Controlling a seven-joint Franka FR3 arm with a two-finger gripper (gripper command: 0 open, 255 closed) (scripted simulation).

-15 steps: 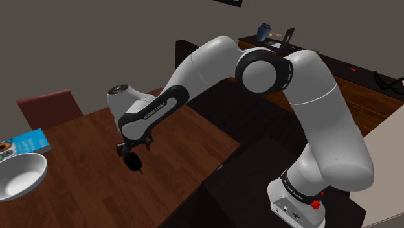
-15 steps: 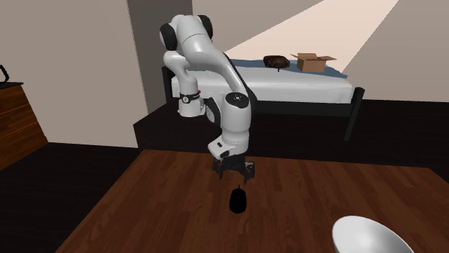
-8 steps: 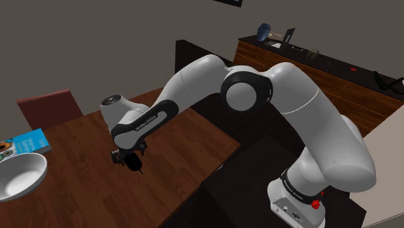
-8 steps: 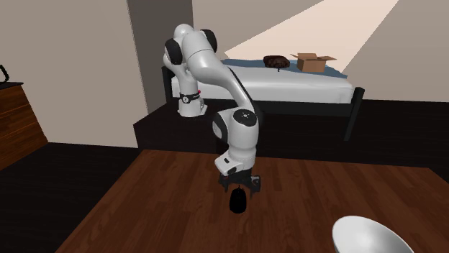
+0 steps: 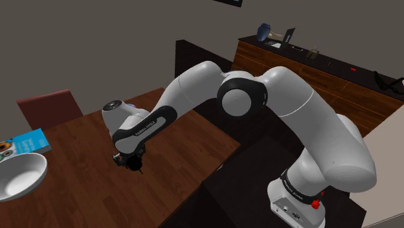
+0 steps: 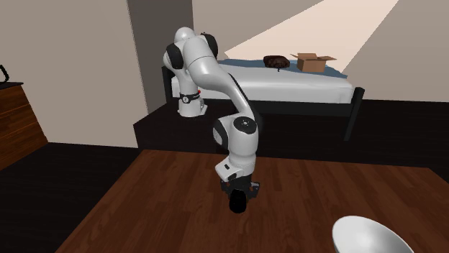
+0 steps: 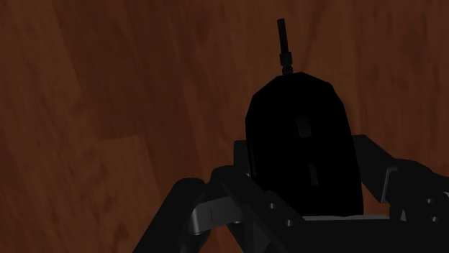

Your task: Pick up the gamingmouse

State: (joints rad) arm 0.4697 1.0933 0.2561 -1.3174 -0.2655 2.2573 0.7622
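Note:
The gaming mouse (image 7: 298, 144) is a black, rounded shape with a short cable stub, lying on the dark wooden table (image 5: 181, 146). My black gripper (image 7: 301, 183) has come down over it, and its fingers (image 7: 241, 162) clasp the mouse's sides. In the shoulder view the gripper (image 5: 131, 159) stands low on the table with the mouse (image 5: 136, 165) half hidden under it. Seen from the second exterior view, the mouse (image 6: 237, 204) rests on the table (image 6: 158, 208) just under the gripper (image 6: 238, 192).
A white bowl (image 5: 19, 176) (image 6: 370, 237) and a blue book (image 5: 26, 142) lie toward the shoulder view's left. A reddish chair (image 5: 48, 107) stands behind the table. The table's edge runs close to the stand; a bed (image 6: 302, 86) lies beyond.
The arm has lowered the gripper from above the mouse down onto it. The fingers, apart before, have closed on the mouse's sides. The mouse has not moved.

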